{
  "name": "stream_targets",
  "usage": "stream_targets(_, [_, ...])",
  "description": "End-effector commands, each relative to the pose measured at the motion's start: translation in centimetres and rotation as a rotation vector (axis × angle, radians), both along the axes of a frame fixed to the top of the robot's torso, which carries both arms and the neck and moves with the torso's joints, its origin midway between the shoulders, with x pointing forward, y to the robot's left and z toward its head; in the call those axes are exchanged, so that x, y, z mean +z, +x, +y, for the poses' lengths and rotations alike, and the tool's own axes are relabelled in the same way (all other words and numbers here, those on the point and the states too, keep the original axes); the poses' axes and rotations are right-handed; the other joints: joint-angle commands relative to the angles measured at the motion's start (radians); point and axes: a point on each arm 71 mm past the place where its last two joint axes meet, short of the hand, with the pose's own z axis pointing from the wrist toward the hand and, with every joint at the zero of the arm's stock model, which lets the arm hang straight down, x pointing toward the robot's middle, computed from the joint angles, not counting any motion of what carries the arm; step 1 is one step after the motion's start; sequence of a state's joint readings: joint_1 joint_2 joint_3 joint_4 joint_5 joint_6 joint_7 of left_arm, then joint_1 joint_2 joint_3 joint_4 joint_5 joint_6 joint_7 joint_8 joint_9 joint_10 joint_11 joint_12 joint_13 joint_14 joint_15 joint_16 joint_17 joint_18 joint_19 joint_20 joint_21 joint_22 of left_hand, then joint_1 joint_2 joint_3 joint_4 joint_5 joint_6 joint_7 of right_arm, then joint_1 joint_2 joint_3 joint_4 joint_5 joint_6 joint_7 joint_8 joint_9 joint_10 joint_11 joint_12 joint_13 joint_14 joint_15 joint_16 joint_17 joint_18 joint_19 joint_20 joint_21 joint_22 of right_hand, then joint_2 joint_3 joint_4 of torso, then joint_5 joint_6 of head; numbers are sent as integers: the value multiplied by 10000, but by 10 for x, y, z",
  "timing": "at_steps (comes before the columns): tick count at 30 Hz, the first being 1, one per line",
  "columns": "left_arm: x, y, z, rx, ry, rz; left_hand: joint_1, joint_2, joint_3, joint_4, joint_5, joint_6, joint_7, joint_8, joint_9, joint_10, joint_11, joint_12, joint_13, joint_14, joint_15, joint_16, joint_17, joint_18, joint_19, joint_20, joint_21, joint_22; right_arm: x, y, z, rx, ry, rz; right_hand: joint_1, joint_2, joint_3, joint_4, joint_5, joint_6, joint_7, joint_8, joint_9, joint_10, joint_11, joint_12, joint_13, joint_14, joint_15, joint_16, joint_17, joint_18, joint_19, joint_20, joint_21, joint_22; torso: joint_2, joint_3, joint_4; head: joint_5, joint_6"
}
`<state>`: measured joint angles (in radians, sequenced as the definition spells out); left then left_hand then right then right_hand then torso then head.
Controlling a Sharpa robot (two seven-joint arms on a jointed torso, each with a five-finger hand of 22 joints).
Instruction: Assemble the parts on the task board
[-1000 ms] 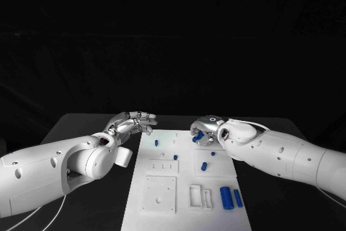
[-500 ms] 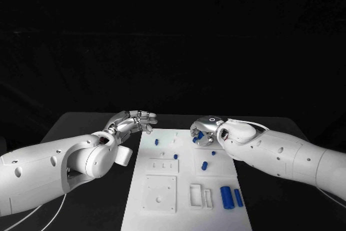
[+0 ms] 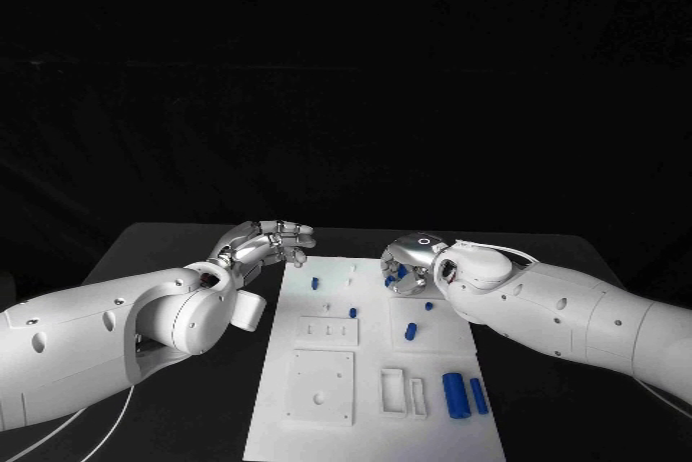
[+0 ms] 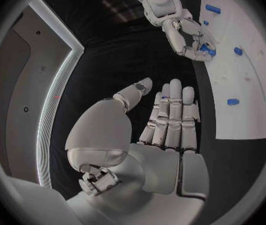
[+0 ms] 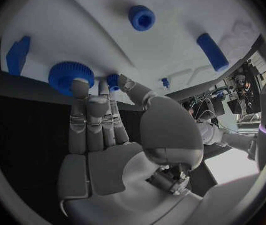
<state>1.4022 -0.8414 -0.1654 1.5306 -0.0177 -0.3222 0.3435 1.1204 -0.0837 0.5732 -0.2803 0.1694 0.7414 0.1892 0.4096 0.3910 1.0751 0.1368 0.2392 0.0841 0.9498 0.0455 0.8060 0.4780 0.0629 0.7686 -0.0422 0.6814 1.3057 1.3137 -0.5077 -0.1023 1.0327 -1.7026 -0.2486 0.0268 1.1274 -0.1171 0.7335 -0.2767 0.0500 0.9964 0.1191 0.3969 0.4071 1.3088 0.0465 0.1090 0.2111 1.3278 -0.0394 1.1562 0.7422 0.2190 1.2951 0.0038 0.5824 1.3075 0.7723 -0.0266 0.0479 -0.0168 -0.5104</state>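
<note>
Looking down from the head camera, I see the white task board point(image 3: 378, 382) running lengthwise down the middle of the black table point(image 3: 173, 244). Nearest me, on its right side, two blue cylinders point(image 3: 462, 394) lie side by side, with pale rectangular frames point(image 3: 401, 394) just beside them and a raised square plate point(image 3: 317, 387) to their left. Farther up, a short blue peg point(image 3: 408, 332) lies on the board's right half, a small blue peg point(image 3: 351, 313) stands near its middle, and another small blue piece point(image 3: 430, 306) sits close to my right arm.

My left hand point(image 3: 267, 246) hangs over the table just beside the board's left edge, near its far end. In the left wrist view, that hand point(image 4: 170, 120) holds nothing, its fingers straight and laid close together and the thumb set apart. A small blue peg point(image 3: 315, 282) stands on the board just past its fingertips.

My right hand point(image 3: 407, 267) is down at the far right part of the board. In the right wrist view, its fingertips point(image 5: 80, 87) touch a blue gear point(image 5: 70, 76) at the board's edge, with a smaller blue piece point(image 5: 113, 81) right at the thumb tip; I cannot tell whether the gear is actually pinched. Beyond it in that view lie a blue block point(image 5: 17, 55), a blue hex-socket knob point(image 5: 142, 18) and a blue bar point(image 5: 213, 52).
</note>
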Motion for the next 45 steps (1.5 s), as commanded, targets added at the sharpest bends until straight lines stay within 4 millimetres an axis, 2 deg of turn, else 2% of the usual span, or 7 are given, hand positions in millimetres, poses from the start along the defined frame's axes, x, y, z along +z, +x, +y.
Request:
stream_targets(1, [2,-1,-2,-179,-51,-64,-90,17,3,-31,-40,44,21,-44,-11,-4,37,-71,-11,63,10,38,-2,104,37,-50,43,-10,-1,-1,1,-77,-64,-171,-15,118,153,-13,-8,120,-22,80,70,168,-38,58,119,-232,-303,29,-25,428,-33,33,49,215,14,-8,-9,8,24])
stream_targets(16, [3,2,1,-52,-11,-89,-75,15,17,-38,-31,41,25,-47,-14,-10,39,-78,-18,64,6,48,-7,100,40,-61,50,-16,20,-6,16,-300,1556,-1880,-74,-32,546,-7,-10,213,-78,148,243,267,-99,81,405,-215,-364,78,-82,428,5,-8,154,201,42,-7,-12,91,98])
stream_targets(21, [3,2,0,-86,-15,-86,-74,13,19,-39,-30,41,26,-48,-15,-11,40,-80,-20,63,6,49,-8,98,41,-63,52,-17,26,-5,22,-398,1845,-2272,-67,-118,685,24,-11,228,-88,151,291,269,-103,68,492,-207,-368,103,-96,428,24,-16,188,197,49,-19,17,62,116])
stream_targets(26, [3,2,-1,-103,-19,-89,-75,12,20,-38,-29,41,26,-48,-15,-11,40,-80,-21,62,6,50,-10,97,40,-64,52,-18,26,-4,28,-370,1843,-2210,-68,-145,729,41,-11,236,-91,152,306,268,-104,62,521,-206,-369,111,-101,428,28,-17,198,196,55,-45,-1,67,109])
stream_targets(30, [5,2,-2,-129,-25,-122,-75,11,21,-39,-29,42,27,-48,-15,-11,41,-81,-22,61,6,51,-11,95,40,-65,53,-20,26,-3,35,-406,1777,-2167,-77,-156,751,56,-11,234,-90,149,314,260,-102,53,537,-208,-367,114,-105,428,26,-16,202,195,57,-35,-34,82,127])
stream_targets(39, [5,2,-7,-250,-46,-125,-75,10,24,-38,-28,43,27,-48,-16,-9,41,-83,-26,58,6,55,-15,90,39,-69,57,-23,19,0,47,-373,1585,-2002,-94,-168,785,77,-11,224,-87,139,328,241,-96,34,563,-215,-361,114,-116,428,16,-14,205,192,77,-37,10,36,138])
stream_targets(45, [8,2,-8,-287,-54,-174,-75,7,26,-39,-29,43,27,-48,-17,-9,41,-84,-28,56,5,57,-17,87,39,-71,58,-25,18,2,50,-413,1449,-1953,-99,-171,796,82,-11,219,-86,135,333,235,-93,28,575,-218,-359,113,-120,428,10,-14,206,191,90,-42,-5,79,132])
